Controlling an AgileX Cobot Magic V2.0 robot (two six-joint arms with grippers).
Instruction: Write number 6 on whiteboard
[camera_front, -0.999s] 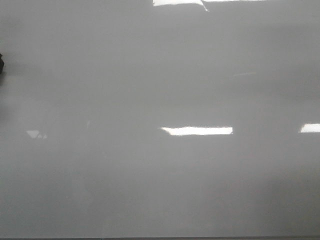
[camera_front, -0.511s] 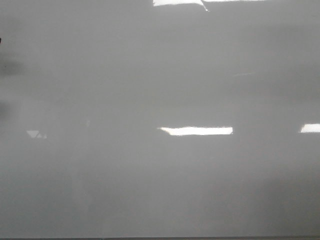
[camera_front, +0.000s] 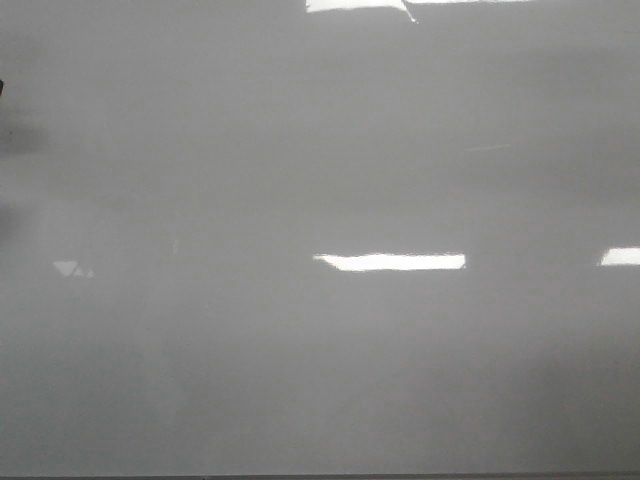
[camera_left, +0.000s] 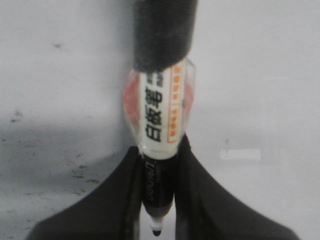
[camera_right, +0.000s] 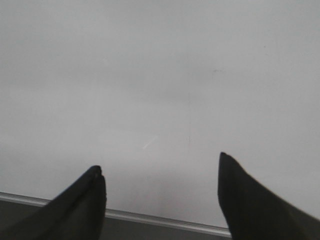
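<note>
Left gripper (camera_left: 159, 200) is seen clamped on a marker (camera_left: 159, 115), bare tip (camera_left: 156, 232) pointing out between the fingers, at the board's 9 o'clock edge. Whiteboard (camera_front: 320, 350) fills the front view; no number 6 is drawn yet, only glare patches (camera_front: 390, 262). Right gripper (camera_right: 160, 192) is spread wide, nothing held, near the frame edge (camera_right: 150, 218). Risk, as judged: marker could slip in the clamp under pressing force, or a tilted tip could skip, leaving a broken stroke.

Left pincer (camera_left: 156, 200) black, right pincer (camera_right: 162, 185) black, tapered fingers

Grey-white whiteboard (camera_front: 320, 360); black-capped marker (camera_left: 159, 125)
</note>
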